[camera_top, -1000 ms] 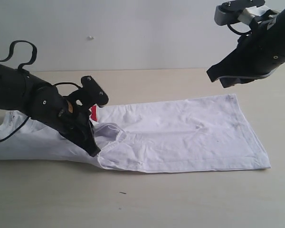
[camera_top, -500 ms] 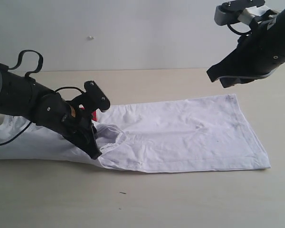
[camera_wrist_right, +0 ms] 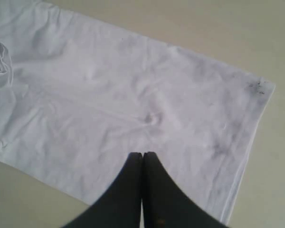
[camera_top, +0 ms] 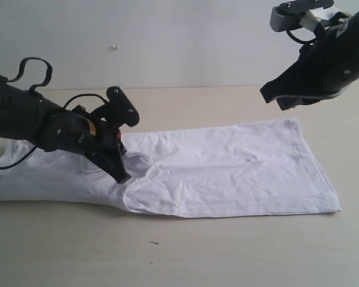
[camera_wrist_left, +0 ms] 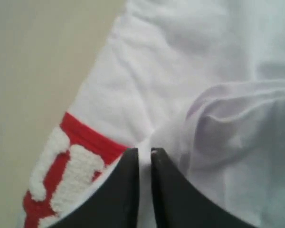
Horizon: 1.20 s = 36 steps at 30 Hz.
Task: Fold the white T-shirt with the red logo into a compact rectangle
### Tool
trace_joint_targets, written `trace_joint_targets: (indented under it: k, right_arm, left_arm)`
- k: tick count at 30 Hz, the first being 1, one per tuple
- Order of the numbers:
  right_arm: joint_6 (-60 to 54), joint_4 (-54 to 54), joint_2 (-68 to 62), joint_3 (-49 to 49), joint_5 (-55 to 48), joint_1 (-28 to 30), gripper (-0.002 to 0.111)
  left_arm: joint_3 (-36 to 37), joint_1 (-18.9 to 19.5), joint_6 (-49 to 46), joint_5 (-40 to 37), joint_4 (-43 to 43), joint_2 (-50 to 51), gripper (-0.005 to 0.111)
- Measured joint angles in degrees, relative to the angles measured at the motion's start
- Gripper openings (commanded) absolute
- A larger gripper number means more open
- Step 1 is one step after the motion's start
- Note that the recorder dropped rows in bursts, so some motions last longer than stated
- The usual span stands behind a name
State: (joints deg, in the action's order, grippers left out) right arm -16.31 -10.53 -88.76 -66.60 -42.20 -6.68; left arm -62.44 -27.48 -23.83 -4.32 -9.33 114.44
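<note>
Status: the white T-shirt [camera_top: 227, 167] lies flat on the table [camera_top: 227, 251] as a long band running across the exterior view. The hem end is on the right arm's side and the collar end is under the left arm.

The long sides look folded in, with a loose sleeve pocket near the middle. I judge the lengthwise folds to be done, or nearly so.

The red logo [camera_wrist_left: 66, 166] shows only as a strip of red with fuzzy white lettering at the band's edge, just beside the left fingertips. The rest of it is out of sight.

Left gripper [camera_top: 121, 173]: it is down on the cloth at the sleeve pocket. In the left wrist view the fingers [camera_wrist_left: 130, 164] stand almost together, with a thin slit between them. The close view is blurred, so I cannot tell whether a pinch of fabric sits in that slit or the tips only rest on the shirt.

Right gripper [camera_top: 281, 98]: it hangs well above the hem corner and touches nothing. Its fingers [camera_wrist_right: 154, 166] are pressed together and hold nothing.

Remaining, by my estimate:
- Tidy the sleeve pocket.
- Make the cross folds, bringing one end of the band over toward the other, probably twice, to reach a compact rectangle.

The band is wrinkled and is not yet a compact shape. I put the task roughly at its midpoint.
</note>
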Motion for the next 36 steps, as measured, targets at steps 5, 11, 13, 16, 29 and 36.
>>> trace_joint_targets:
  k: [5,11,13,16,29,36]
  right_arm:
    - [0.0,0.0,0.0,0.0,0.1,0.0,0.0]
    - [0.0,-0.1,0.0,0.0,0.1,0.0,0.0]
    - [0.0,-0.1,0.0,0.0,0.2,0.0,0.0]
    - [0.0,-0.2,0.0,0.0,0.3,0.0,0.0]
    - [0.0,-1.0,0.0,0.0,0.2,0.0,0.0]
    - [0.0,-1.0,0.0,0.0,0.2,0.0,0.0]
  left_arm:
    - [-3.9,0.2,-2.4,0.5,-0.3,0.0,0.012]
    - [-7.1,0.2,-2.3,-7.6,-0.7,-0.2,0.03]
    - [-7.4,0.3,-4.1,-12.2,-2.0,-0.4,0.042]
    - [-7.4,0.6,-5.3,-17.9,-3.9,-0.6,0.052]
    - [-5.3,0.6,-8.2,-21.2,-4.6,-0.4,0.052]
    - [-5.2,0.6,-8.6,-19.6,-4.4,0.3,0.052]
